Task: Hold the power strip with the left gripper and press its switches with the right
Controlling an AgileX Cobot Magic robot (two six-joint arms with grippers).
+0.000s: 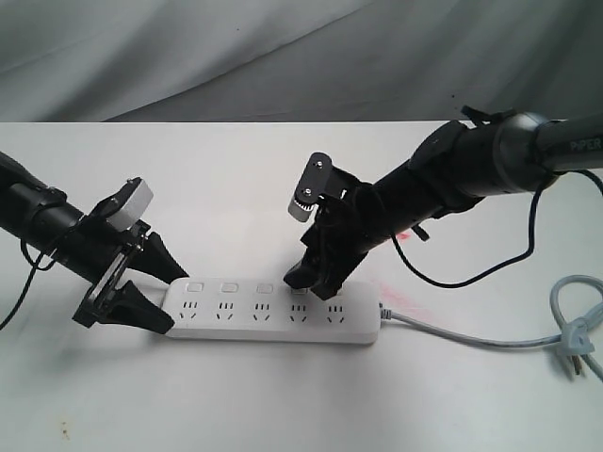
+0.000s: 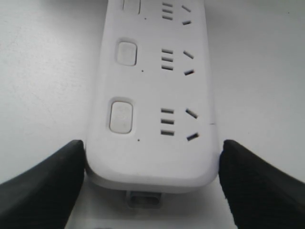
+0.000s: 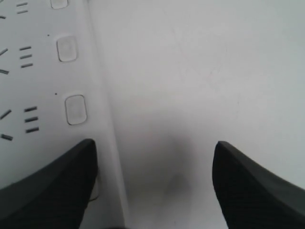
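So the strip (image 1: 273,320) is lying flat on the worktop (image 1: 283,405), cable (image 1: 452,334) trailing off past the right arm. The left tool (image 1: 177,301) is closed around the end away from the cable, and in the wrist view both fingers (image 2: 43,186) look to be touching its sides. The right tool (image 1: 316,281) is spread wide, down over the switches (image 1: 229,287) near the cable end. One finger (image 3: 52,191) sits on the strip's button row and the other hangs over bare worktop. I can't tell if it's actually pressing anything yet. My worry is that the strip is only pinched at one end, so an off-centre push at the other end could swing or tip it. That finger is also right by the strip's edge, so it might slide off onto the worktop, or land between two buttons and click nothing.
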